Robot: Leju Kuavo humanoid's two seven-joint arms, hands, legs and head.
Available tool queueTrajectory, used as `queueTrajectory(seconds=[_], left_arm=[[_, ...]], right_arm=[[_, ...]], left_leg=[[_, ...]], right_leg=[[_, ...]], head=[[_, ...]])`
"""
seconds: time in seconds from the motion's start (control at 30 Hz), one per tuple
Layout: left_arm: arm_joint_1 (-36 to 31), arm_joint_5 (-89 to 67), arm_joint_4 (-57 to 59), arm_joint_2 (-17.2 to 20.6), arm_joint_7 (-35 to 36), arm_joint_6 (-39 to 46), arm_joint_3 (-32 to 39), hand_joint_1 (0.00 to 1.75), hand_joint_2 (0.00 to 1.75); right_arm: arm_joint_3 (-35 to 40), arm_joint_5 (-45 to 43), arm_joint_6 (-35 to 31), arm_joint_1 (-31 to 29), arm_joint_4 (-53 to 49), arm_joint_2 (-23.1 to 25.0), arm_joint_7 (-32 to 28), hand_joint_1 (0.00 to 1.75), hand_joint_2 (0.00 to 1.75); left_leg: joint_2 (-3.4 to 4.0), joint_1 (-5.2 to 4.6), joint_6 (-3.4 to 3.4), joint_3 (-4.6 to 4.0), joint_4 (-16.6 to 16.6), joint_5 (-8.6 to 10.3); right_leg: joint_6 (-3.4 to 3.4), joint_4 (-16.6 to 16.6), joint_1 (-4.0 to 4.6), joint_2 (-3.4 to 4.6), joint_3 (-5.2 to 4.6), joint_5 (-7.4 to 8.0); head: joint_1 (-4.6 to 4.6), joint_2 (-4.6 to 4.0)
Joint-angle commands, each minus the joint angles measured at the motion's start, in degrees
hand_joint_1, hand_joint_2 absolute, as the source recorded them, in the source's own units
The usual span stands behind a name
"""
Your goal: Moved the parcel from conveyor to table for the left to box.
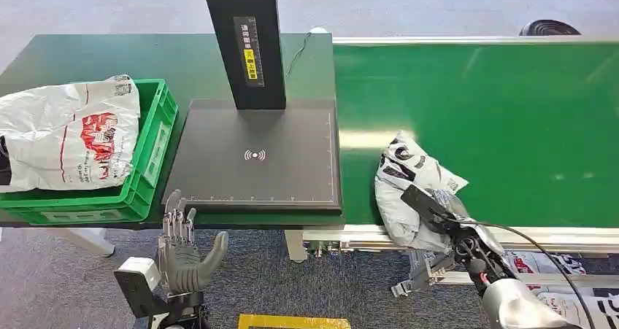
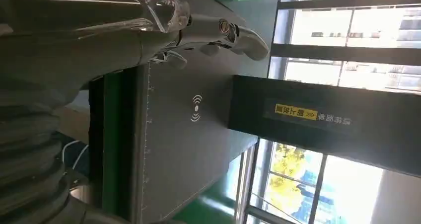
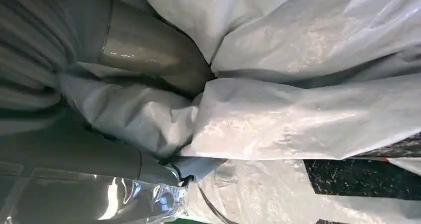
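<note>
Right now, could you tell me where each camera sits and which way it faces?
Head view: high on the body, looking down at the scanner pad, crate and belt; both hands show, the right hand gripping the parcel.
Left wrist view: behind the open left hand, facing the scanner pad.
Right wrist view: behind the right hand, pressed against the parcel's plastic.
Shared: head and left wrist views both show the scanner pad.

Parcel (image 1: pixel 409 190): crinkled, glossy white plastic film. Conveyor (image 1: pixel 496 110): smooth green belt with a sheen. Crate (image 1: pixel 150 146): green moulded plastic; scanner plate (image 1: pixel 263 161): matt black.
</note>
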Motion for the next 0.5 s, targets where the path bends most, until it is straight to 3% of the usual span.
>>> queueTrajectory(seconds=[0.03, 0.23, 0.5], left_arm=[[0.44, 0.96, 1.61, 1.31, -0.69, -0.39, 0.81, 0.00, 1.75], [-0.57, 1.24, 3.26, 1.24, -1.01, -0.08, 0.03, 0.00, 1.75], [-2.48, 1.15, 4.46, 0.51, -0.78, -0.62, 0.07, 0.00, 1.75]], right_arm=[[-3.56, -1.53, -0.42, -0.54, 1.56, 1.09, -2.98, 1.75, 1.75], [-9.28, -8.70, -1.73, -6.41, -4.31, 1.88, -11.29, 1.75, 1.75], [-9.60, -13.63, 1.11, -9.77, -14.70, 0.12, -14.21, 1.75, 1.75]], left_leg=[[0.06, -0.02, 0.01, 0.10, -0.05, 0.00], [0.25, -0.11, 0.02, -0.07, 0.00, 0.00], [0.14, -0.13, 0.05, -0.08, 0.01, 0.05]], right_leg=[[-0.10, -0.04, 0.00, 0.03, 0.09, 0.00], [-0.08, 0.06, -0.11, 0.22, -0.13, 0.05], [-0.10, 0.06, -0.11, 0.11, -0.13, 0.03]], head=[[0.02, 0.00], [0.02, 0.00], [0.02, 0.00]])
